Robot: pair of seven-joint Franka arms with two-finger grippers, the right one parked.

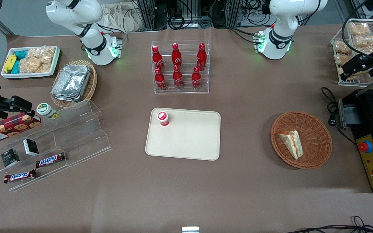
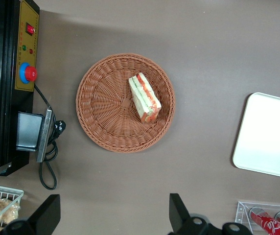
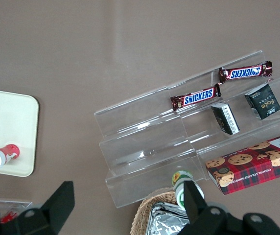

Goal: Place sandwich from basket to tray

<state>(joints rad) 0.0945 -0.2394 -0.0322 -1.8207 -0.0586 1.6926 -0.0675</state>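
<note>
The sandwich, a pale wedge with red and green filling along its cut edge, lies in the reddish-brown wicker basket toward the working arm's end of the table. The cream tray lies mid-table and carries a small red-capped cup near one corner. My gripper hangs high above the table, farther from the front camera than the basket and apart from it. It is open, its two black fingers wide apart with only bare table between them.
A black machine with a red button and a looping cable stands beside the basket. A wire rack of bagged snacks sits under my arm. A clear rack of red bottles stands farther back than the tray.
</note>
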